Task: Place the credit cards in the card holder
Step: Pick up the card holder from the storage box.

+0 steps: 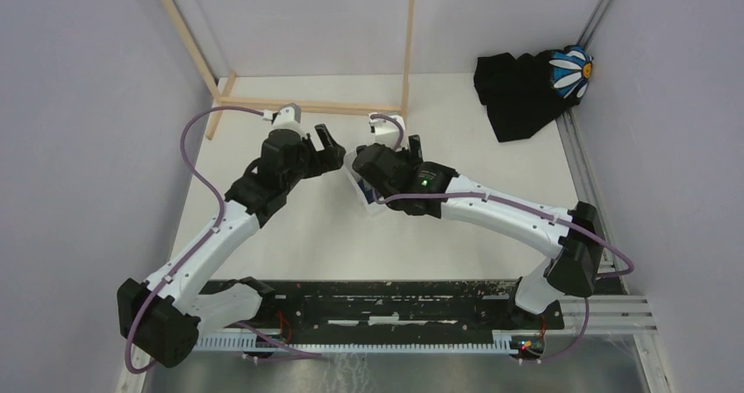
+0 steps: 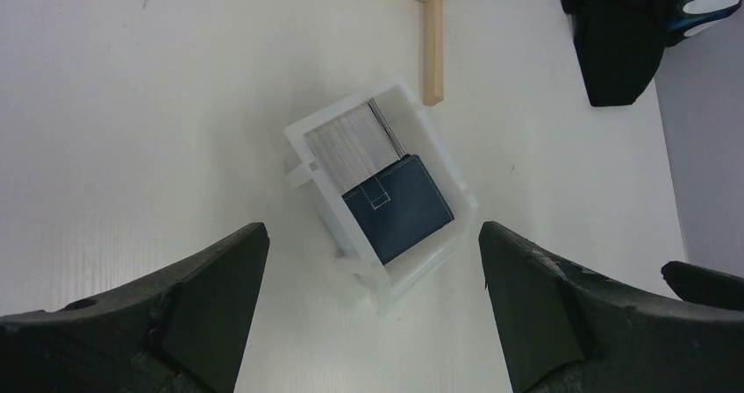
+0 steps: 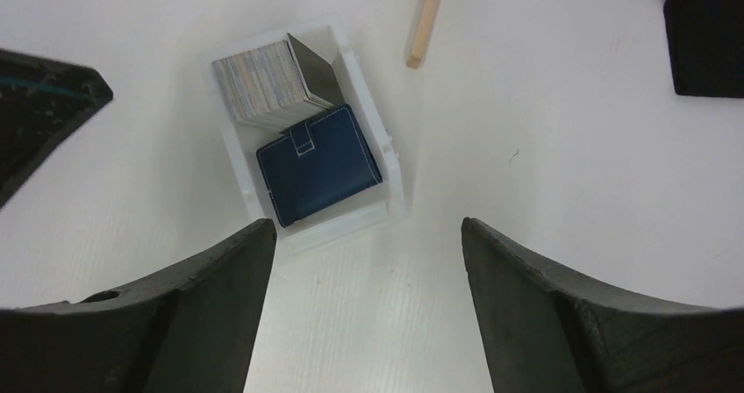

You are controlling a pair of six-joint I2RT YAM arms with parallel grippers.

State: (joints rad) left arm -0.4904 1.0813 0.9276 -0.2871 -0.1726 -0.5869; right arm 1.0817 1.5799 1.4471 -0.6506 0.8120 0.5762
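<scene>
A clear plastic box (image 3: 388, 160) sits on the white table and holds both task objects. The card holder (image 3: 320, 165), a shut navy wallet with a strap, lies flat in the box's near half. The credit cards (image 3: 259, 82) stand as a silvery stack in the far half, with one grey card leaning against them. The left wrist view shows the card holder (image 2: 399, 209) and the credit cards (image 2: 351, 139) too. Both grippers hover above the box, open and empty: the left gripper (image 2: 370, 235) and the right gripper (image 3: 368, 226). Overhead, the left gripper (image 1: 320, 152) and right gripper (image 1: 384, 154) face each other and hide most of the box.
A wooden frame (image 1: 307, 106) stands just behind the box, its post end near the box (image 3: 425, 16). A black cloth with a daisy print (image 1: 526, 90) lies at the back right corner. Grey walls close in the table on the left and right.
</scene>
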